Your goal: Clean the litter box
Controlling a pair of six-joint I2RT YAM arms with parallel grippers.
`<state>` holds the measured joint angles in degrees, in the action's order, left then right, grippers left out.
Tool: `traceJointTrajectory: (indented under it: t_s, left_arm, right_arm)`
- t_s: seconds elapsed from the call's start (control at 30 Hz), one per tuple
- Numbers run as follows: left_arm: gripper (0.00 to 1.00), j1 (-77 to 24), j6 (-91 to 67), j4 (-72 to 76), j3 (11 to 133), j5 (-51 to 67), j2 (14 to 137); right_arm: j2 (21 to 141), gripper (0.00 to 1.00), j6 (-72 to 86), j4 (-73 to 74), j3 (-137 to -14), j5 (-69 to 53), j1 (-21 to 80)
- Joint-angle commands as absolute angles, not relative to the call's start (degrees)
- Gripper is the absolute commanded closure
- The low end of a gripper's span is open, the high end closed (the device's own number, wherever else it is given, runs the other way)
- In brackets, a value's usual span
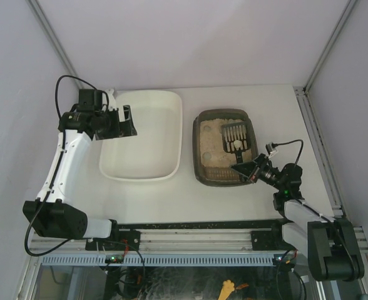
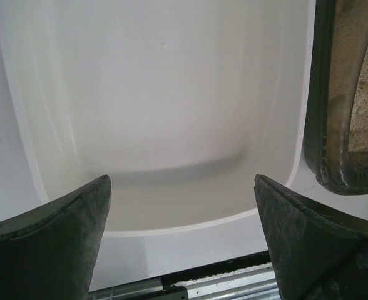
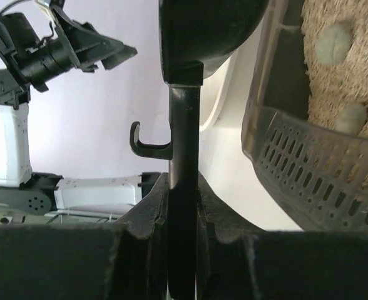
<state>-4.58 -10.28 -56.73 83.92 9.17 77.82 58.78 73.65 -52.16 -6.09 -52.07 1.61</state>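
Note:
The litter box (image 1: 203, 147) is a dark tray of beige litter at the centre right; its perforated rim shows in the right wrist view (image 3: 322, 181) and in the left wrist view (image 2: 334, 94). A few grey-green lumps (image 3: 333, 41) lie on the litter. A black slotted scoop (image 1: 235, 137) is held up with its head above the box. My right gripper (image 1: 246, 167) is shut on the scoop's handle (image 3: 184, 156) at the box's near right corner. My left gripper (image 1: 131, 121) is open and empty, above the left side of the white tub (image 1: 143, 156).
The white tub's bare floor fills the left wrist view (image 2: 171, 94), between my open fingers (image 2: 65, 237). A metal rail (image 1: 190, 240) runs along the near edge. Enclosure walls and frame posts (image 1: 325, 53) stand behind and at both sides.

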Motion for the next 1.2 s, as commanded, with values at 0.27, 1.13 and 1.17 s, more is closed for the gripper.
traceJointTrajectory:
  t_s: [0.27,1.13,1.17]
  left_arm:
    - [0.00,-4.4,-9.0,-55.3,81.8,10.5,75.2]
    - [0.00,16.1,-5.7,-58.5,89.1,27.5,74.3]
    - [0.00,16.9,-5.5,-58.5,89.0,26.9,73.8]
  right_arm:
    - [60.8,1.00,66.8,-44.0,-13.7,-49.7,7.2]
    - [63.9,1.00,60.9,-21.1,-31.9,-37.8,20.8]
    - [65.6,1.00,60.0,-19.7,-33.9,-36.7,22.3]
